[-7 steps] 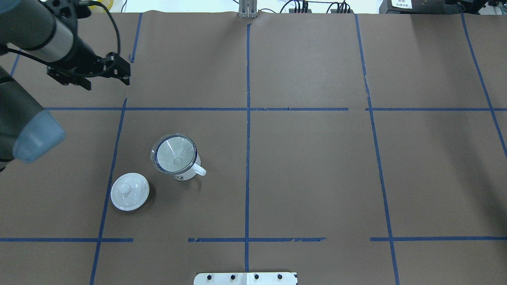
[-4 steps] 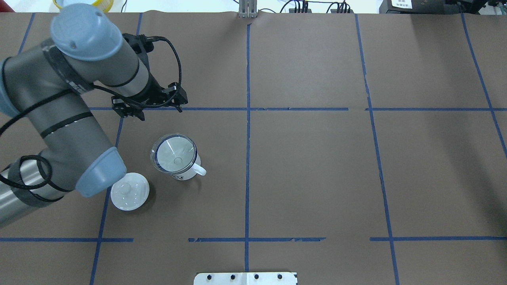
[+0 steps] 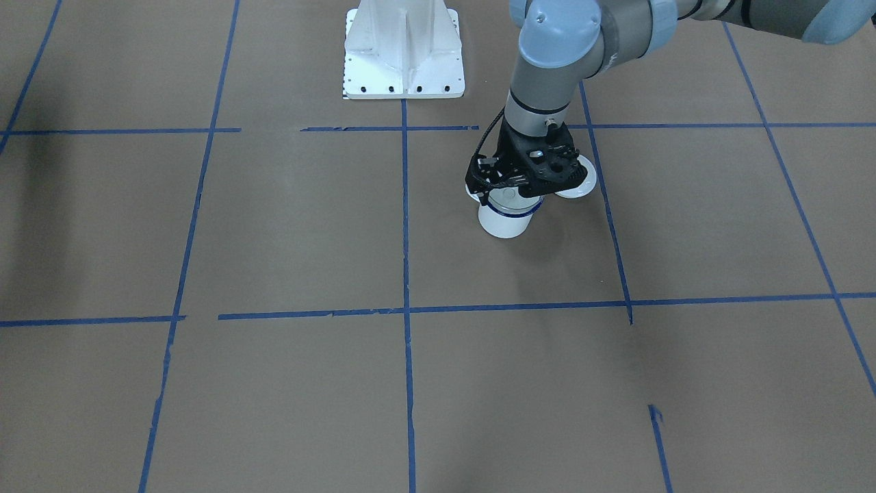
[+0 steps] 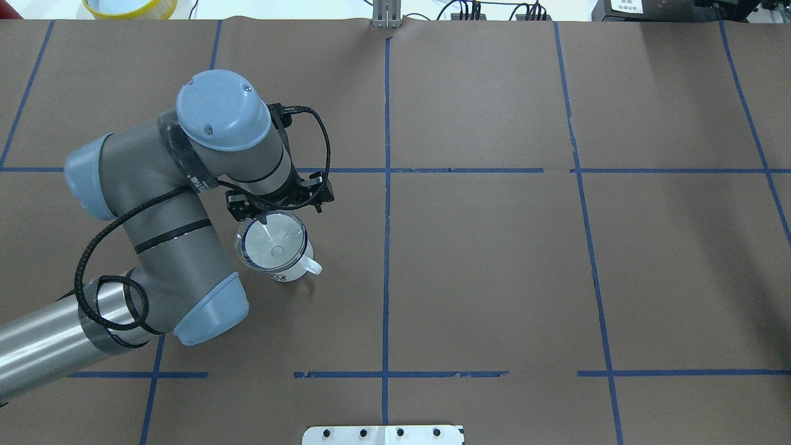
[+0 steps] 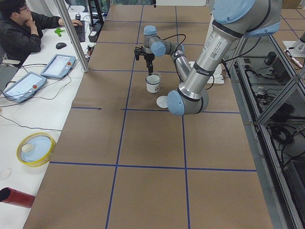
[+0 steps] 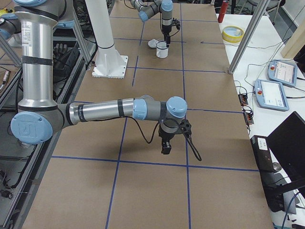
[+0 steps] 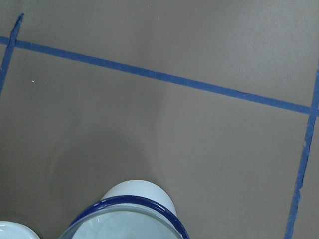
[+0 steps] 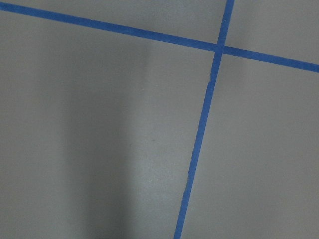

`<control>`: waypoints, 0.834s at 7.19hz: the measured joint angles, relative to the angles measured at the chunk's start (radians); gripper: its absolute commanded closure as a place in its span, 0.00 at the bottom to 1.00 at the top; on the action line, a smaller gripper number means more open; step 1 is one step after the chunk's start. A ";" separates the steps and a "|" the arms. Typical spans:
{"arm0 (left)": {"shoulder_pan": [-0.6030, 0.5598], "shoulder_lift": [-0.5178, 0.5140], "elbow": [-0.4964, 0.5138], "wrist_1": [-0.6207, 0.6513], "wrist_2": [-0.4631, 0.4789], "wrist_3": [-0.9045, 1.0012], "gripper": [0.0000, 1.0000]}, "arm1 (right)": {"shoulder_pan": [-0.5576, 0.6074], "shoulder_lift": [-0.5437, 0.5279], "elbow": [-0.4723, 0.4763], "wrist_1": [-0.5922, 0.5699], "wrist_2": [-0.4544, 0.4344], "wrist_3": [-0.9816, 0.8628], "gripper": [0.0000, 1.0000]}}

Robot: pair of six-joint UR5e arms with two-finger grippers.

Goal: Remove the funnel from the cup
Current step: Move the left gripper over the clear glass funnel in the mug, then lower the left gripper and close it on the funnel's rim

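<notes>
The cup (image 4: 291,269) is a white mug with a dark blue rim, standing upright left of the table's centre. The clear funnel (image 4: 272,242) sits in its mouth. The cup also shows in the front view (image 3: 505,220) and at the bottom of the left wrist view (image 7: 140,191). My left gripper (image 4: 278,209) hangs just above the cup's far rim, pointing down, and its jaws look open and empty; in the front view the left gripper (image 3: 521,181) covers the funnel's top. My right gripper (image 6: 165,146) hovers over bare table far from the cup; it is open.
A white domed lid (image 3: 579,186) lies beside the cup, toward the robot's left; my left arm hides it in the overhead view. The white robot base (image 3: 404,48) stands at the near edge. A yellow bowl (image 5: 35,149) and an operator (image 5: 21,28) are off the table.
My left arm has swung in from the far left corner to above the cup. Its elbow now covers the lid in the overhead view. Cup and funnel have not moved.
</notes>
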 measured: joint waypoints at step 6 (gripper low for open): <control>0.017 -0.018 0.032 0.005 0.001 -0.011 0.61 | 0.000 0.000 0.000 0.000 0.000 0.000 0.00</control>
